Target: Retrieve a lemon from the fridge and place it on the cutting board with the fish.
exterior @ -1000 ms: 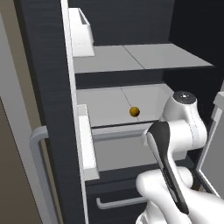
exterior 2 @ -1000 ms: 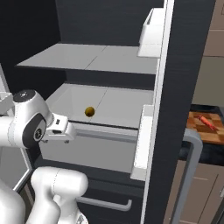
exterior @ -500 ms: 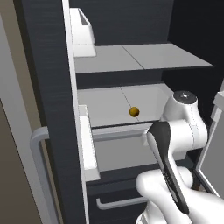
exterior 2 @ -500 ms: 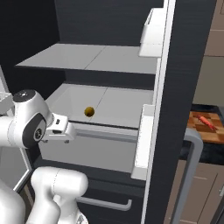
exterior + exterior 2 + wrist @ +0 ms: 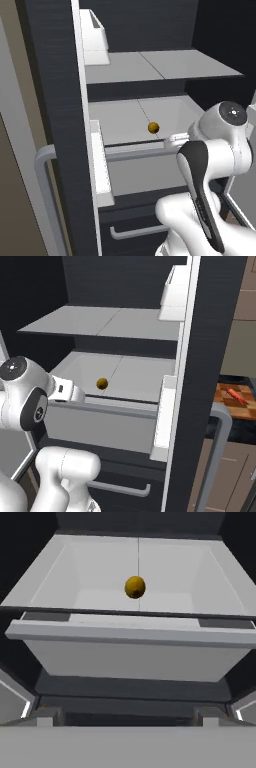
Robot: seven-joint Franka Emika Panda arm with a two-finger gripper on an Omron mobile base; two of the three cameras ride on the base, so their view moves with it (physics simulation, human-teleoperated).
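— Yellow lemon (image 5: 135,587), where is it?
— Alone on the fridge's (image 5: 50,90) pale lower shelf (image 5: 130,125), near the middle seam.
— And your hand?
— My gripper (image 5: 75,394) hangs before that shelf, jaws wide, holding nothing.

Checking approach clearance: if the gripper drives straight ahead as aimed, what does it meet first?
Probably the grey drawer front below the fridge shelf, roughly centred ahead. The shelf's front lip sits just above that line; depth is unclear.

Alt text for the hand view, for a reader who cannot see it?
A small yellow-orange lemon sits alone near the middle of a light grey fridge shelf, seen from just in front and slightly above. The shelf's front lip crosses the picture below it.
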